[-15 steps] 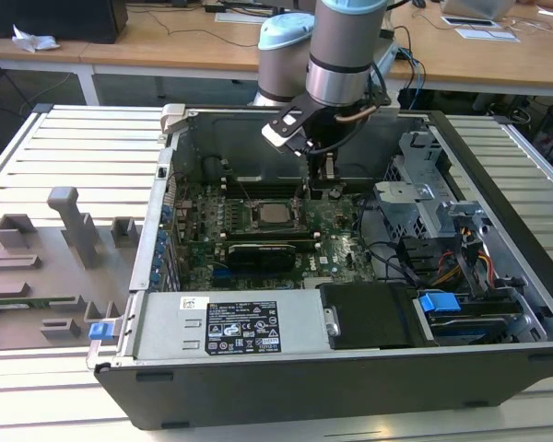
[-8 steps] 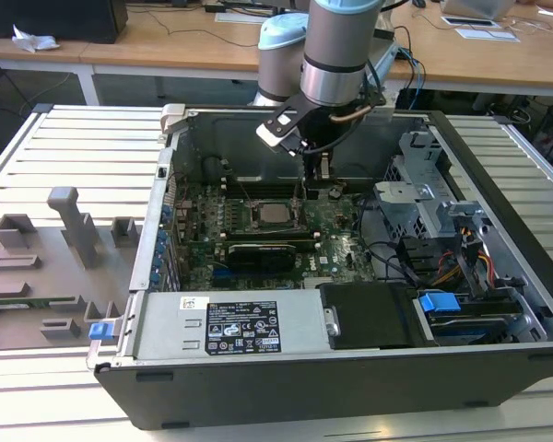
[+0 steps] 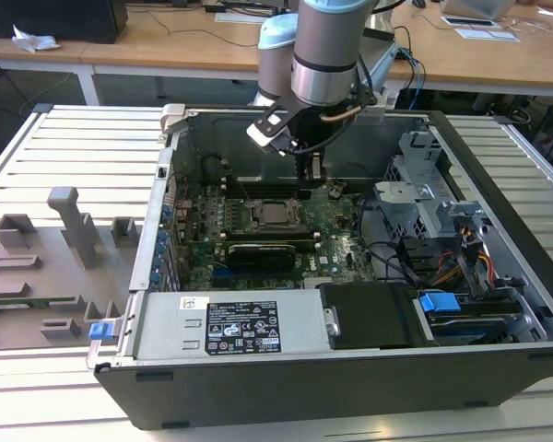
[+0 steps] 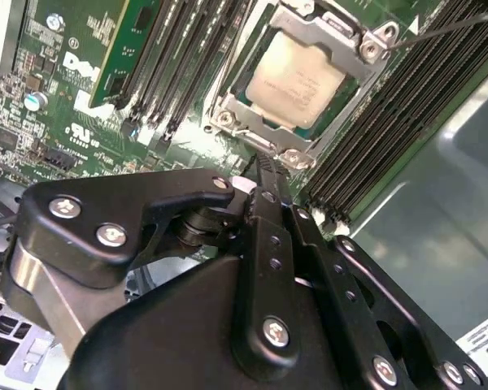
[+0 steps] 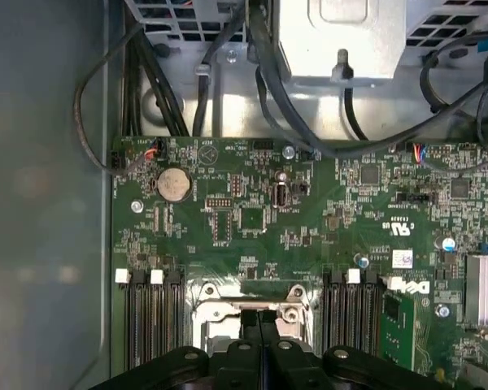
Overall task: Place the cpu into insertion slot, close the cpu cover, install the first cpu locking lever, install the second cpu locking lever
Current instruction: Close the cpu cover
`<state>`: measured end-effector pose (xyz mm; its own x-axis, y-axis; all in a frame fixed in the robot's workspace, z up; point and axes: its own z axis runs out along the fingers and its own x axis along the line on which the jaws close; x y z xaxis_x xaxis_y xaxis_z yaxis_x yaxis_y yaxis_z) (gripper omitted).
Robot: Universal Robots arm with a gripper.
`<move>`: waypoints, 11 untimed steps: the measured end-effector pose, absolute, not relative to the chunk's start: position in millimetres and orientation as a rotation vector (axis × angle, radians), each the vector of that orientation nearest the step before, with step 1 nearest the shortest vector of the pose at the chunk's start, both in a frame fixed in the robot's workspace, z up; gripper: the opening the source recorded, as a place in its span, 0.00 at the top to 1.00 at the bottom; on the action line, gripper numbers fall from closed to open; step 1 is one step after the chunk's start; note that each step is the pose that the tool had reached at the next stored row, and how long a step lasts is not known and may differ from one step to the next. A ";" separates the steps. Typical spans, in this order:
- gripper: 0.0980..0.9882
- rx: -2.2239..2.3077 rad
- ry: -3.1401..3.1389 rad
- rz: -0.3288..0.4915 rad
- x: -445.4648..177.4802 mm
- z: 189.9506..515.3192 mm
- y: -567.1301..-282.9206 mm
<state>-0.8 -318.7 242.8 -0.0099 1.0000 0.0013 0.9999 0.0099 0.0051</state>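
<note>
Exterior view: tool (image 3: 306, 177) is down inside the open PC case (image 3: 350, 387) on the slatted counter (image 3: 74, 147), just beside the insertion slot (image 3: 276, 215).
Memory slots (image 4: 374, 122) flank the slot on both sides, black card (image 3: 263, 250) near, cables (image 5: 159, 89) by the board's edge. Second wrist view: cpu (image 4: 297, 77) seated, cpu cover (image 4: 325, 24) flat over it. Tool fingers pressed together, nothing gripped, tips at the slot's rim.
</note>
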 end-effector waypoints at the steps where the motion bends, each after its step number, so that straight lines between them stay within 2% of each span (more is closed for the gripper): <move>1: 0.99 2.209 2.230 0.007 -7.3 242.8 -318.6; 11: 0.99 2.209 2.230 0.008 -37.1 242.8 -318.6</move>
<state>-37.1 -318.6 242.8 -0.0097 1.0000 0.0021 0.9999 0.0097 0.0054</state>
